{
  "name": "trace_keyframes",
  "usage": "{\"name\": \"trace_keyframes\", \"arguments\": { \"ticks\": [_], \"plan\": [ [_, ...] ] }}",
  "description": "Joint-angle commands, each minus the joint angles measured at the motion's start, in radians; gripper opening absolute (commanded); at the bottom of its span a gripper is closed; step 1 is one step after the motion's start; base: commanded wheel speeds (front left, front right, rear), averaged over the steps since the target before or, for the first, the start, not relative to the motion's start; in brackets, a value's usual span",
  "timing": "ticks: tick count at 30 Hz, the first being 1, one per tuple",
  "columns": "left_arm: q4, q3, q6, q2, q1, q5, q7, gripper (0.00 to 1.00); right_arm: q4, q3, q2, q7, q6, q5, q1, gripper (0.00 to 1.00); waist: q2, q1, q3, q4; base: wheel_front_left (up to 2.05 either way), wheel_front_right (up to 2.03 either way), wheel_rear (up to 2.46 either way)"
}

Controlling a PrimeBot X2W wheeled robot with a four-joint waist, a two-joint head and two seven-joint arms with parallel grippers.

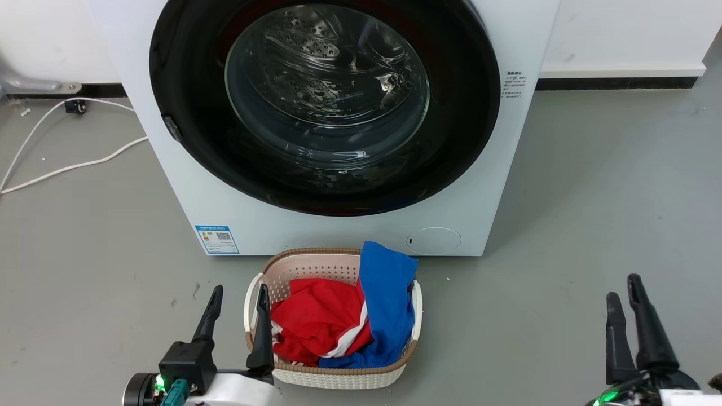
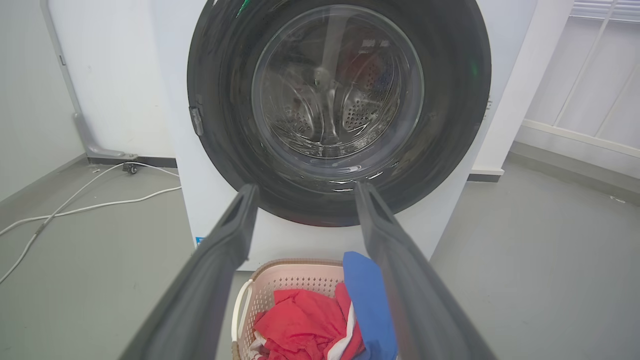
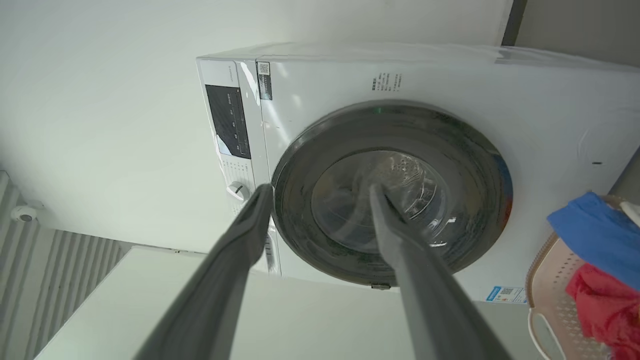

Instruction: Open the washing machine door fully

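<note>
We read this as bare test room dressed as laundry corner, not lived-in home. Our grounds: white front-loading washing machine (image 1: 338,231) standing free on smooth grey floor (image 1: 592,197), blue label sticker (image 1: 216,239) on its front. Plain white walls (image 2: 115,75), black skirting strip (image 1: 615,83) at base. Loose white cable (image 1: 79,165) trailing across floor to left of machine. White slatted panel (image 2: 590,90) to right of machine. Domestic touch we note: small plastic laundry basket (image 1: 316,265) with red and blue clothes (image 1: 316,321), set in front of machine
</note>
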Motion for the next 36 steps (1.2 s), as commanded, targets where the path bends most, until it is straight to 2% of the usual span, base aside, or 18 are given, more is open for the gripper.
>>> {"name": "trace_keyframes", "arguments": {
  "ticks": [1, 6, 10, 11, 12, 26, 36],
  "plan": [
    [-0.002, 0.002, 0.001, 0.0, 0.009, -0.001, -0.003, 1.0, -0.015, -0.014, -0.002, 0.033, 0.0, 0.049, 0.015, 1.0, -0.0001, 0.0, 0.0, -0.001, 0.0, 0.0, 0.0],
    [-0.002, 0.001, -0.002, 0.0, 0.009, -0.003, -0.003, 1.0, -0.027, -0.077, 0.005, 0.158, 0.0, 0.197, 0.036, 1.0, -0.0001, 0.0, 0.001, -0.001, 0.0, 0.0, 0.0],
    [-0.003, 0.001, -0.002, 0.0, 0.009, -0.003, -0.003, 1.0, -0.005, -0.133, 0.009, 0.215, 0.0, 0.228, 0.041, 1.0, -0.0001, 0.0, 0.002, 0.0, 0.0, 0.0, 0.0],
    [-0.003, 0.001, -0.003, 0.0, 0.009, -0.004, -0.003, 1.0, 0.003, -0.138, 0.01, 0.231, 0.0, 0.228, 0.042, 0.37, -0.0001, 0.0, 0.002, 0.0, 0.0, 0.0, 0.0],
    [-0.002, 0.001, -0.003, 0.0, 0.009, -0.003, -0.003, 1.0, 0.006, -0.14, 0.011, 0.243, 0.0, 0.222, 0.042, 0.0, -0.0001, 0.0, 0.002, 0.001, 0.0, 0.0, 0.0],
    [-0.018, 0.007, 0.01, 0.0, 0.005, 0.025, -0.003, 1.0, 0.036, -0.145, 0.011, 0.239, 0.0, 0.184, 0.017, 0.0, -0.0001, 0.0, 0.001, 0.005, 0.0, 0.0, 0.0],
    [-0.034, 0.011, 0.021, 0.0, -0.011, 0.047, -0.003, 1.0, 0.114, -0.274, 0.004, 0.275, 0.0, 0.172, -0.14, 0.0, -0.0001, 0.0, 0.033, 0.014, 0.0, 0.0, 0.0]
  ]
}}
